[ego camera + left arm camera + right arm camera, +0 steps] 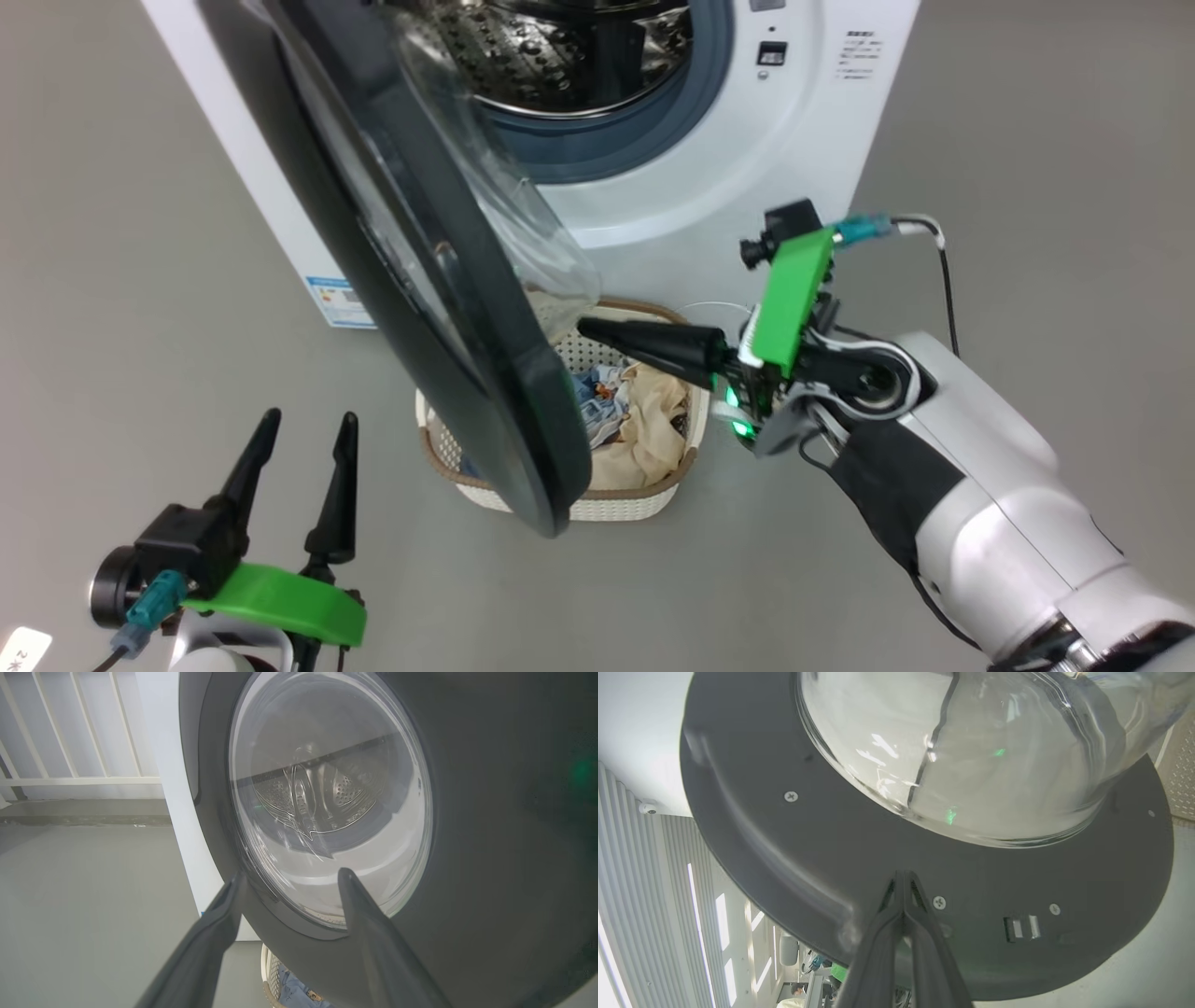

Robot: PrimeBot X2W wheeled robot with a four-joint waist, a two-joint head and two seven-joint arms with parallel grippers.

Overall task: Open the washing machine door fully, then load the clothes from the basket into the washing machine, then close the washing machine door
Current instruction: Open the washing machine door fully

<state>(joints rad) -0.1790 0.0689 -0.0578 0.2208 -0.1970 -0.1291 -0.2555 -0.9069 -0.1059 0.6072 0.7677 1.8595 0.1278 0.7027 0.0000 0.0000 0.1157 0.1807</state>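
Across the middle of the head view, the door (448, 308) stands half open. It is seen nearly edge-on from the upper left down to the lower centre, hinged to the machine (747, 168), whose steel drum (560, 56) gapes at the top. From the right, the right gripper (583, 326) reaches leftward with its two fingers pinched together into one point, holding nothing. The right wrist view shows that tip set against the dark inner face of the door, just below the glass bowl (971, 765), though actual contact cannot be confirmed. Shut fingers make a stiff poker, which looks chosen for shoving the door outward from inside rather than gripping an edge. Low in the left corner of the head view, the left gripper (309, 417) points upward with fingers spread wide and empty. Its wrist view looks at the door's outer face, so it seems parked where it could catch or steady the swinging door. Beneath the door's lower edge the basket (644, 504) sits on the floor close before the machine, with the clothes (644, 420) heaped inside and partly hidden behind the door. That overlap is likely why the door must swing wider first: as it stands, it blocks a clean reach from basket to drum.
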